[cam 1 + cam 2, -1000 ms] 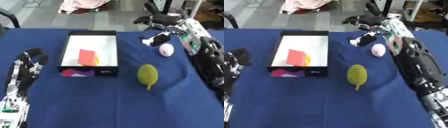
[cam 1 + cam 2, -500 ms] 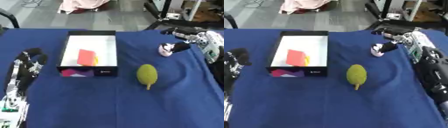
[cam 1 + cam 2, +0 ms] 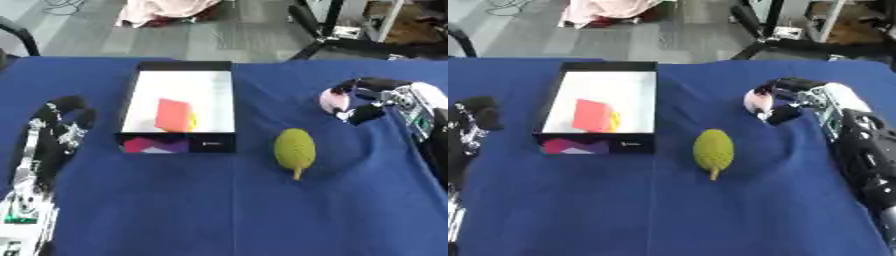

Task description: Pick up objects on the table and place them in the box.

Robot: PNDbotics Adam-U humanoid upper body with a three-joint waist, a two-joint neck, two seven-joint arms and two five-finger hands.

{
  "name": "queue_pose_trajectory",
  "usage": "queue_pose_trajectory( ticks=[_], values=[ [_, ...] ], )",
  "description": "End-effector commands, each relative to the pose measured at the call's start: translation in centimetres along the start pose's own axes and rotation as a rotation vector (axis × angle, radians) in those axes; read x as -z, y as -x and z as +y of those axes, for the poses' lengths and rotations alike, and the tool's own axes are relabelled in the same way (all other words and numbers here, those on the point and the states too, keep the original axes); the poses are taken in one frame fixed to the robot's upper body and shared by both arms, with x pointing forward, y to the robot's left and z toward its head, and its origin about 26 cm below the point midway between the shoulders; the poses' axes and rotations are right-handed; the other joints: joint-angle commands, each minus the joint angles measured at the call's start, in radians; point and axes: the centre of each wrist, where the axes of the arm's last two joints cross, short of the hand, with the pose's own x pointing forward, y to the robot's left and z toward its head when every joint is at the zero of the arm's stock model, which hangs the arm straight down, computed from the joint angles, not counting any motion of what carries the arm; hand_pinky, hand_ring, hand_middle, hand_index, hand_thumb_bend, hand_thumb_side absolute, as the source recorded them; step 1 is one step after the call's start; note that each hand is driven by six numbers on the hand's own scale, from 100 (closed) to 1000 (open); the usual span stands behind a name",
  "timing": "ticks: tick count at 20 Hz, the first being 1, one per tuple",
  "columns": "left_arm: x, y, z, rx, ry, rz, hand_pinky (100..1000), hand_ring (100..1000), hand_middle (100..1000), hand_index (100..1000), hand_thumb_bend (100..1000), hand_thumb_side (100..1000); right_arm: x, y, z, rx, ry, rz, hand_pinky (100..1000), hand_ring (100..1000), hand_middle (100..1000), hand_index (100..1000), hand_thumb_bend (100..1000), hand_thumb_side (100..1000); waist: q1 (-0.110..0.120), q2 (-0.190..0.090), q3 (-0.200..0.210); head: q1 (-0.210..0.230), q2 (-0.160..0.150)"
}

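Note:
A small pink egg-shaped object (image 3: pixel 332 100) lies on the blue table at the right. My right hand (image 3: pixel 791 98) comes in from the right edge, with fingers open over the object's top and the thumb under its near side. A yellow-green oval fruit (image 3: pixel 295 148) with a short stem lies mid-table, apart from both hands. The black box (image 3: pixel 134 106) with a white inside stands left of centre and holds a red block (image 3: pixel 173 113) with something yellow beside it. At the left edge my left hand (image 3: pixel 56 132) rests open, fingers up.
The blue cloth (image 3: pixel 219 205) covers the whole table. Beyond the far edge there are chair legs (image 3: pixel 324 35) and a pink bundle (image 3: pixel 166 10) on the floor.
My right arm has swung from behind the pink object round to its right side, and the open hand has come down to it. The fruit, box and left hand stay put.

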Motion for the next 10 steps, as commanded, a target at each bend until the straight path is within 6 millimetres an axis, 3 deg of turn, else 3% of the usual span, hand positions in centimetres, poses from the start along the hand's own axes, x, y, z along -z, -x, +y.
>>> queue_pose_trajectory(
  ticks=[1,3,6,8,9,10],
  values=[
    [0.24,-0.64,0.64,0.02,-0.004,-0.026,639,875,646,743,769,623,-0.44,0.61,-0.84,-0.015,0.02,0.022,990,919,831,931,100,566,-0.002,-0.022,0.001,0.002,-0.002],
    [0.25,-0.66,0.62,0.02,-0.004,-0.026,639,875,646,743,769,623,-0.33,0.6,-0.6,-0.013,0.027,0.031,987,909,811,917,100,509,-0.001,-0.022,0.001,0.002,-0.002],
    [0.28,-0.68,0.55,0.017,-0.002,-0.027,639,875,646,743,770,623,-0.12,0.49,-0.29,-0.011,0.059,0.055,974,873,731,856,100,316,0.0,-0.021,0.002,-0.001,-0.002],
    [0.29,-0.7,0.5,0.017,0.0,-0.027,639,875,646,743,770,623,0.02,0.36,-0.13,-0.016,0.111,0.077,963,840,633,796,100,313,0.001,-0.02,0.003,-0.003,-0.002],
    [0.3,-0.71,0.48,0.016,0.001,-0.028,639,875,646,743,770,623,0.11,0.29,0.03,-0.021,0.138,0.089,962,837,625,790,100,313,0.001,-0.02,0.004,-0.004,-0.002],
    [0.31,-0.72,0.47,0.016,0.001,-0.028,639,875,646,743,770,623,0.17,0.24,0.1,-0.028,0.173,0.102,949,804,554,728,100,318,0.002,-0.019,0.004,-0.004,-0.002]
  ],
)
